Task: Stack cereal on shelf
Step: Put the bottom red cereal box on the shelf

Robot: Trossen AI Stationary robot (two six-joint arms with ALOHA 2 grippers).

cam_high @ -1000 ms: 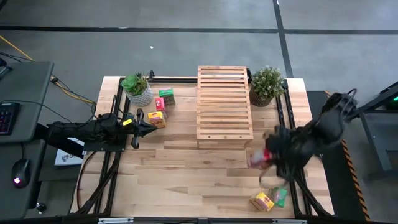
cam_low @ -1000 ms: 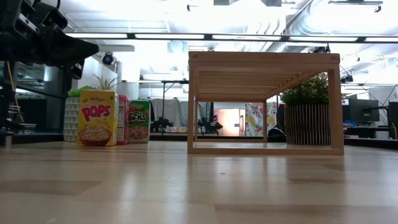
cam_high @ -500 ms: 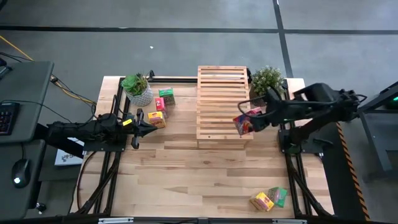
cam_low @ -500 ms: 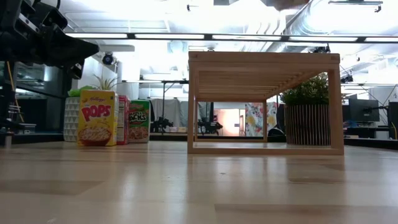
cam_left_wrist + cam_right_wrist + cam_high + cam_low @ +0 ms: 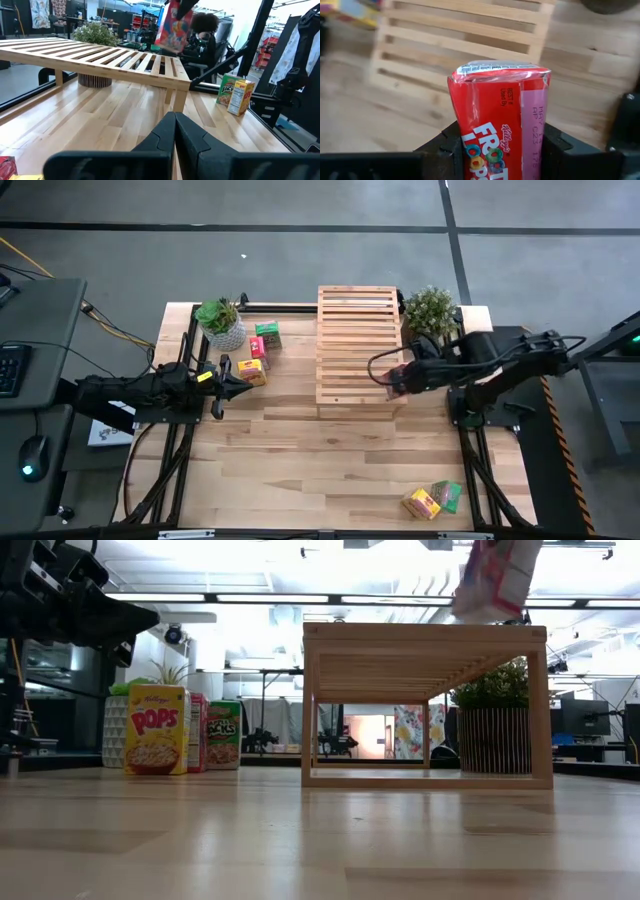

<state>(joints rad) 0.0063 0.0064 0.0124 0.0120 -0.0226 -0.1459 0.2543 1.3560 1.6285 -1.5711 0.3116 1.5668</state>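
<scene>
Cereal, in the form of a red box [image 5: 497,125], is gripped by the right claw [image 5: 398,376] and held in the air above the near right corner of the shelf [image 5: 360,345]. In the low view the box [image 5: 492,576] hangs tilted just over the shelf's top edge, not yet touching it. If the box is released at this tilt, it is judged likely to tip over on landing; so close to the corner, it could slide off onto the counter [image 5: 300,450]. A corner could also be caught in a gap between slats.

The box is small and rectangular, red on its front with a pink side panel bearing printed text, its top flap slightly crumpled. The shelf is a light wooden rack of parallel slats, with nothing standing on it.

Three more boxes [image 5: 258,350] are grouped far across the shelf from the right claw, just ahead of the left claw [image 5: 246,385], which is clenched empty and waits low over the counter. Two others [image 5: 432,500] lie well to the near side of the right claw.
</scene>
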